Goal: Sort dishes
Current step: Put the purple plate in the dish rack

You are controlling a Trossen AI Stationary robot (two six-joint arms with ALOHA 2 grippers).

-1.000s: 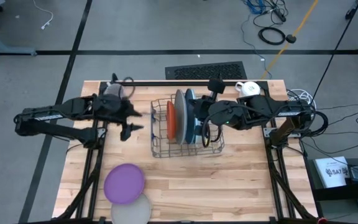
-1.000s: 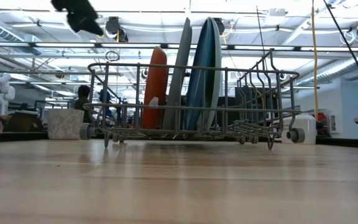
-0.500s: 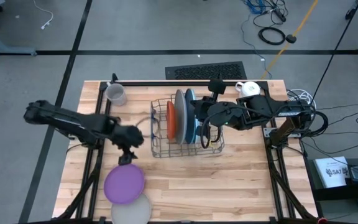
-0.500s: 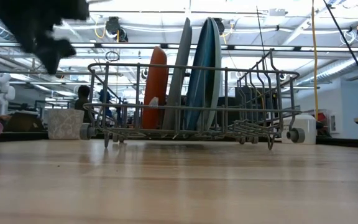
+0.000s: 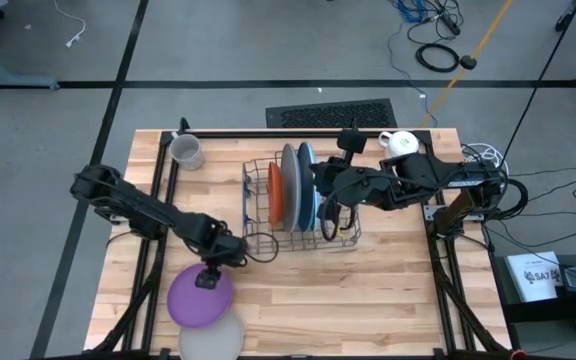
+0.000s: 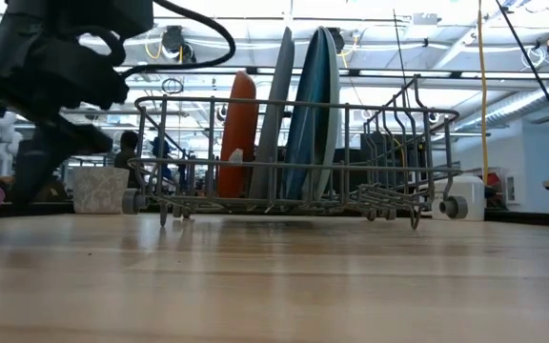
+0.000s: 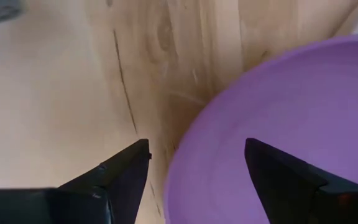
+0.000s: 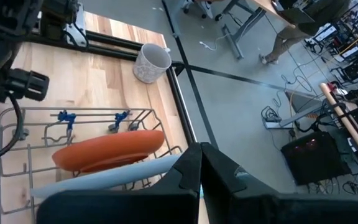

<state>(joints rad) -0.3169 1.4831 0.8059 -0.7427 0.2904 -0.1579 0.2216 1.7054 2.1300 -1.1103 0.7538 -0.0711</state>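
Hovering over the purple plate (image 5: 200,297), the left hand (image 5: 207,279) sits at that plate's far rim, fingers (image 7: 123,174) spread and nothing between them; in the left wrist view the rim runs between the two fingers, one over bare wood and one over the purple face. The plate lies flat near the desk's (image 5: 388,300) front-left corner, partly overlapping a whitish-grey plate (image 5: 211,338) at the front edge. Key relation: the plate is directly below and slightly frontward of the left hand, so this arm is by far the nearer one. A flat disc has no long axis, so my guess is an edge pinch at the rim. The right hand (image 5: 320,188) is pressed shut, holding nothing, parked over the wire rack (image 5: 256,240) mid-desk, beside the standing orange plate (image 5: 274,195), grey plate (image 5: 290,185) and blue plates (image 5: 306,185). Grey mug (image 5: 185,150) and white mug (image 5: 400,142) stand along the far edge, well apart from the work
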